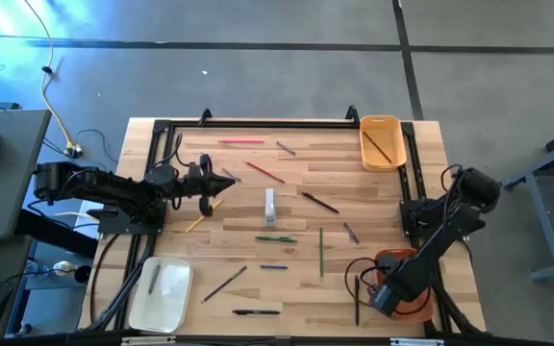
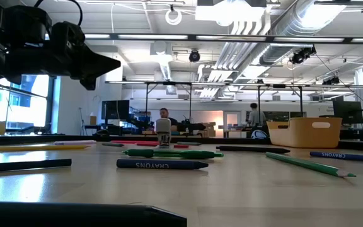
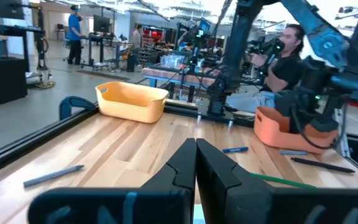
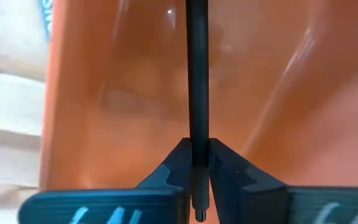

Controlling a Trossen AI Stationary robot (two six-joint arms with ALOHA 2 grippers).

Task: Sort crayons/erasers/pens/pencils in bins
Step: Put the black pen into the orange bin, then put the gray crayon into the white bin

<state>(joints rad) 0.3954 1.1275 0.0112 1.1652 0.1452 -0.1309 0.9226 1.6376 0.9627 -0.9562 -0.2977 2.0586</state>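
A light, stiff, slick pen [image 4: 196, 74] is clamped near its end by the right pincer [image 4: 196, 163], over the orange bin [image 1: 399, 286] at the high view's lower right. The left pincer [image 1: 221, 183] hangs clenched, empty, above the desk [image 1: 287, 207] at left centre.

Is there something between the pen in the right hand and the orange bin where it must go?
Nothing visible. The right hand is shut on the pen directly over the orange bin; only the bin's bare orange inside shows beyond the pen.
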